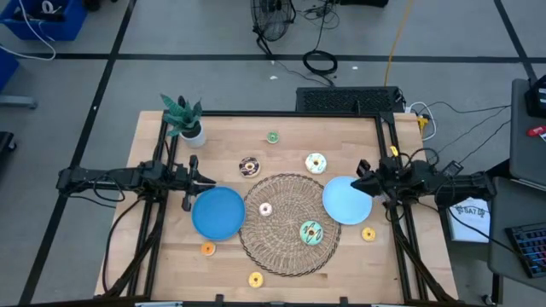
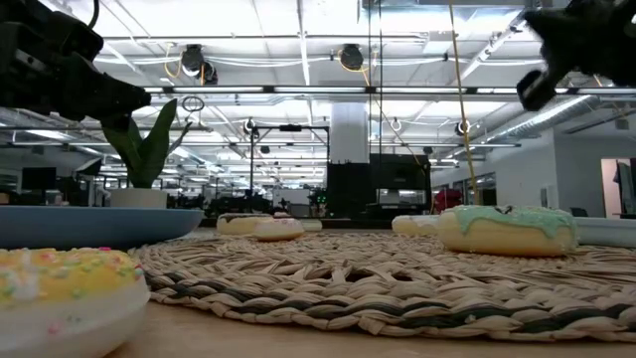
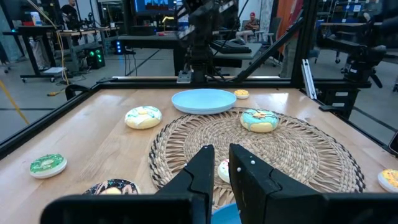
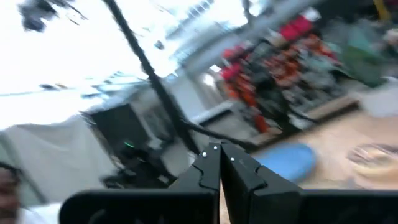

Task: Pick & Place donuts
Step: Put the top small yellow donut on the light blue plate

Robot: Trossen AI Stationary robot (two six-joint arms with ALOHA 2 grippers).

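Overhead, the wooden table (image 1: 171,256) carries a round wicker mat (image 1: 290,223) near its middle, with a dark blue plate (image 1: 217,213) touching the mat's left side and a light blue plate (image 1: 345,200) overlapping its right side; a small potted plant (image 1: 183,118) stands in the far left corner. Two donuts lie on the mat: a small pink one (image 1: 265,209) near its centre and a larger green-iced one (image 1: 310,231) toward its near right part; off the mat, a chocolate donut (image 1: 249,166) and a white-iced donut (image 1: 316,162) sit just beyond its far edge, with a small green donut (image 1: 272,136) farther back toward the far edge of the table; a small orange donut (image 1: 207,248) lies near the dark plate's near side, a yellow donut (image 1: 255,279) sits close to the near edge, and another orange donut (image 1: 368,233) lies just near of the light plate. The left gripper (image 1: 202,180) hangs above the table at the far rim of the dark plate, its fingers (image 3: 202,167) a narrow gap apart and holding nothing; the right gripper (image 1: 358,179) hangs over the right side of the light plate, its fingers (image 4: 208,167) pressed together and empty.
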